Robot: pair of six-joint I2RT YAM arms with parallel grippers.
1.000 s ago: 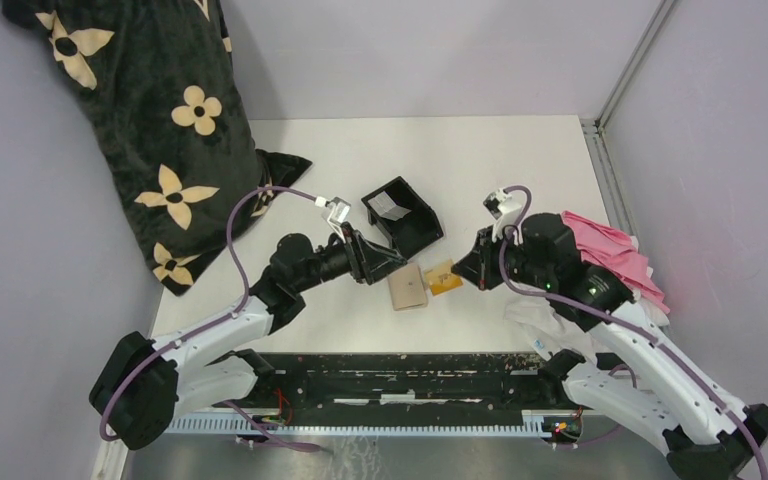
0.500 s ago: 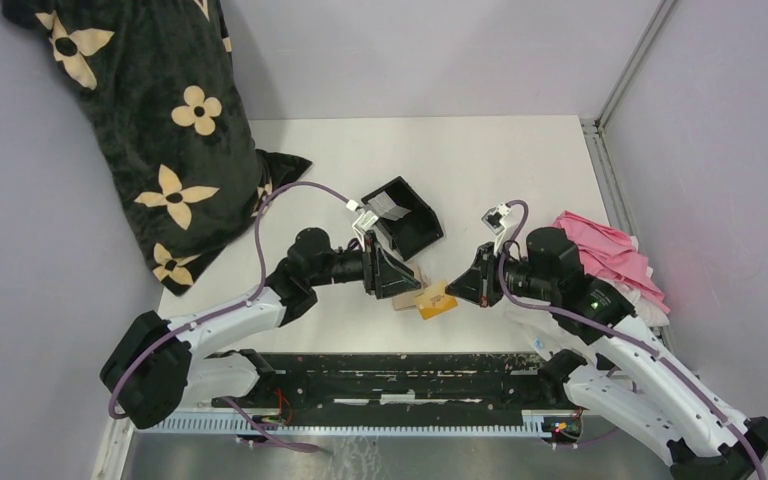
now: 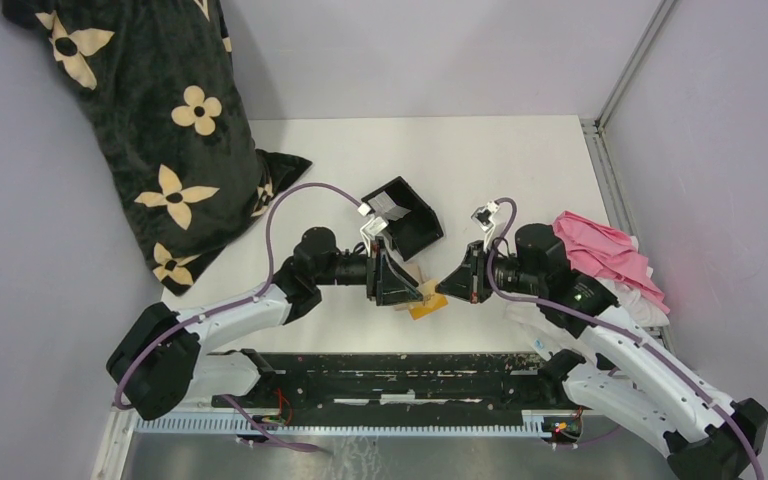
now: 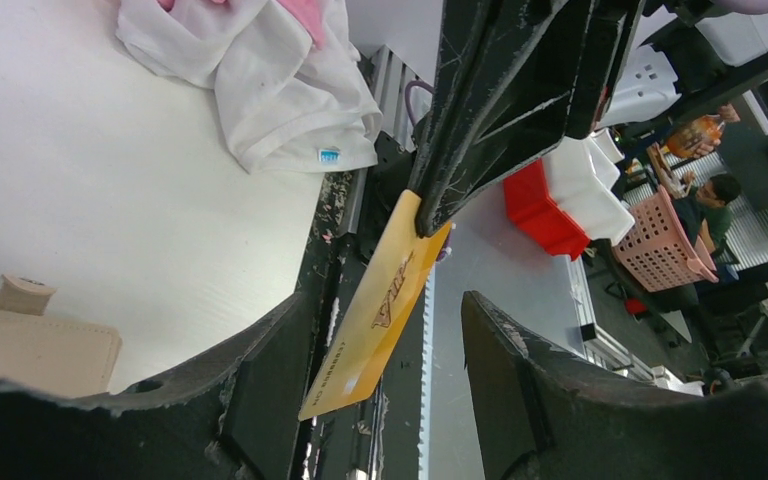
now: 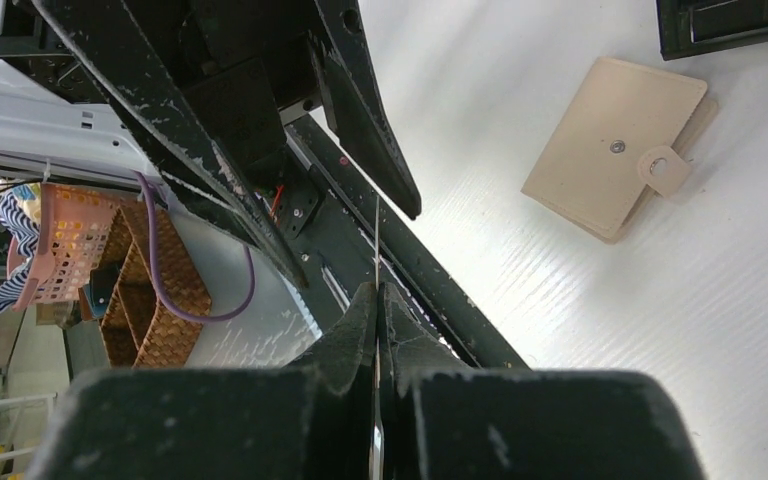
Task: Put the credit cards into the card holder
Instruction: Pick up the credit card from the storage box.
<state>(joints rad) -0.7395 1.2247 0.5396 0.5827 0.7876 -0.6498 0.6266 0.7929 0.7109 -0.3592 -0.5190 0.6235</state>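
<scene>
the right gripper (image 5: 377,296) pinches the golden-yellow card (image 4: 380,300) tight by one end. the card sticks out in the air between the wide open jaws of the left gripper (image 4: 385,325). the tan card holder (image 5: 610,150) lies shut on the white table (image 5: 720,300) nearby. farther back sits the black tray (image 3: 418,228).

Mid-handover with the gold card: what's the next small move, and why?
Probably close the left gripper on the golden-yellow card: it sits between the left's open fingers while the shut right gripper pinches one end, so the left seems placed to take it.
</scene>
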